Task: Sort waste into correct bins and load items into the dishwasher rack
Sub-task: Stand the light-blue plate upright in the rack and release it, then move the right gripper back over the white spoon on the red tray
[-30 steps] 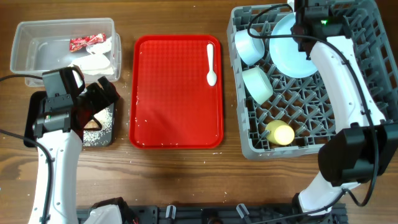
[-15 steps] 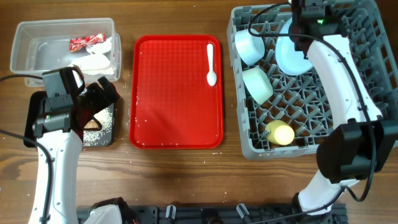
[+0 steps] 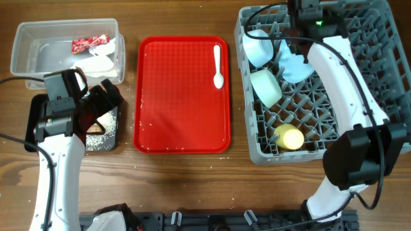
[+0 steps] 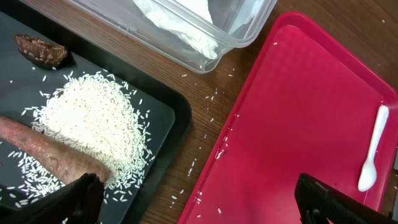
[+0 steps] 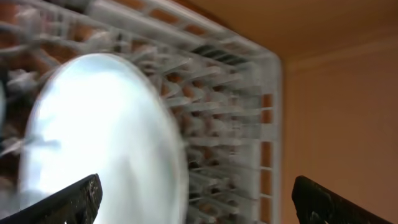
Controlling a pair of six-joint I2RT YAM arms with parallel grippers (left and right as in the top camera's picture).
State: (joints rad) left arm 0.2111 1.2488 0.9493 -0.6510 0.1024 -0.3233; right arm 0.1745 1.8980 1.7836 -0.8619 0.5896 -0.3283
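Observation:
The grey dishwasher rack (image 3: 379, 77) holds two light-blue bowls (image 3: 257, 48) (image 3: 265, 86), a yellow cup (image 3: 290, 136) and the light-blue plate (image 3: 294, 67), which stands tilted among the pegs. My right gripper (image 5: 199, 205) is open over the rack's far side. The blurred plate (image 5: 93, 143) sits by its left finger, not gripped. A white spoon (image 3: 218, 64) lies on the red serving tray (image 3: 183, 96). My left gripper (image 4: 202, 202) hangs open and empty over the black tray's (image 4: 168, 118) edge, beside the rice (image 4: 93, 124), carrot-like stick (image 4: 43, 152) and dark scrap (image 4: 40, 50).
The clear tub (image 3: 38, 48) at the back left holds a red wrapper (image 3: 90, 43) and crumpled white paper (image 3: 103, 64). Stray rice grains (image 4: 211, 99) dot the wood between the black tray and the red tray. My left arm covers much of the black tray from overhead.
My right gripper has opened and let go of the plate, which turned from face-up to standing on edge in the rack. The left arm has not moved.

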